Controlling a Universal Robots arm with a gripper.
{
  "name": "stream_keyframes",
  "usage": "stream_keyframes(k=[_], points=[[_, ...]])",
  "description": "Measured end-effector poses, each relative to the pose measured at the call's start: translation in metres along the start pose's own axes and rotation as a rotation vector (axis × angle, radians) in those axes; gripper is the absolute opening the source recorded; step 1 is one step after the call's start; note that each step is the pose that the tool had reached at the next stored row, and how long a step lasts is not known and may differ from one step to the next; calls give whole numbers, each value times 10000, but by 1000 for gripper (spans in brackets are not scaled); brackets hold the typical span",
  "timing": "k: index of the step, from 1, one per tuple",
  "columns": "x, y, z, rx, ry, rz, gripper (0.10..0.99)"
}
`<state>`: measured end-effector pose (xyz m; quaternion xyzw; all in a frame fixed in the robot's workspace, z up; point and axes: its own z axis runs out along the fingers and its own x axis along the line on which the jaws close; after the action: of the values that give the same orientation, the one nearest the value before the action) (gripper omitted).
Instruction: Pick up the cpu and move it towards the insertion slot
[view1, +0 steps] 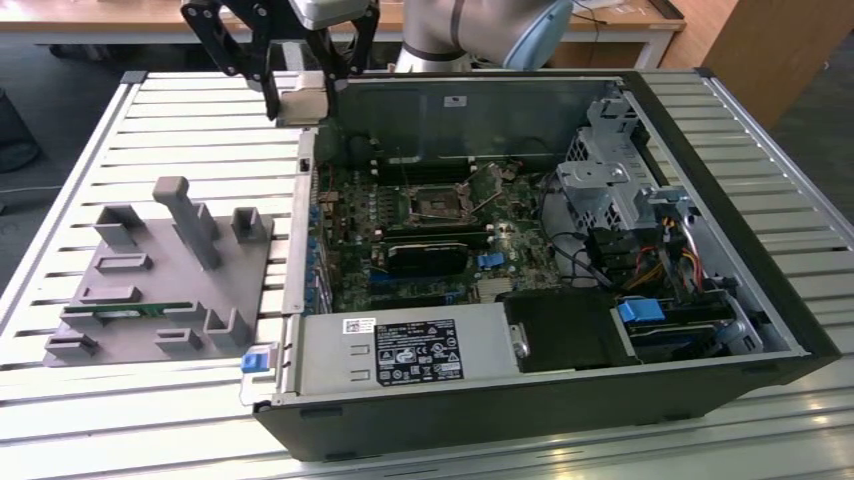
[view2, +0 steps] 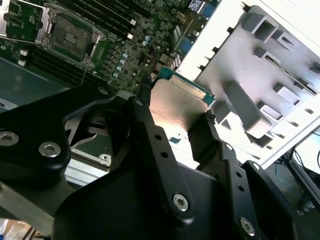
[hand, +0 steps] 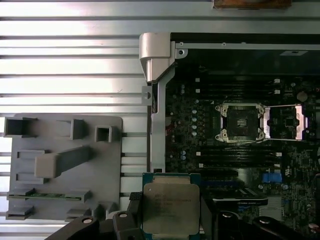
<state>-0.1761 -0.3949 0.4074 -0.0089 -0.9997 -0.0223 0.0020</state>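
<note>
My gripper (view1: 304, 92) hangs high over the far corner of the open computer case, on the exterior view's left. It is shut on the cpu (view1: 304, 100), a flat square chip with a silvery top and green edge. In both wrist views the cpu (hand: 170, 207) (view2: 177, 107) sits clamped between the two black fingers (hand: 133, 206) (view2: 210, 132), one on each side edge. The insertion slot (view1: 434, 200) (hand: 242, 122) (view2: 70, 35) is a shiny metal-framed socket with a dark centre and an opened lid, on the motherboard. It lies below the gripper and off to one side of it.
The grey holder (view1: 160, 270) (hand: 65, 165) lies on the slatted metal table (view1: 187, 130) beside the case, with a green memory stick (view1: 134, 310) in it. The case wall (view1: 304, 250), a black card (view1: 427, 255), the power supply (view1: 400, 350) and the drive cage with cables (view1: 627, 220) surround the socket.
</note>
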Motion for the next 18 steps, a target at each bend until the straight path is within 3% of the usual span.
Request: stream_keyframes(k=[9, 18], points=[[-107, 19, 2, 0, 0, -1, 545], [-225, 149, 13, -1, 0, -13, 545]])
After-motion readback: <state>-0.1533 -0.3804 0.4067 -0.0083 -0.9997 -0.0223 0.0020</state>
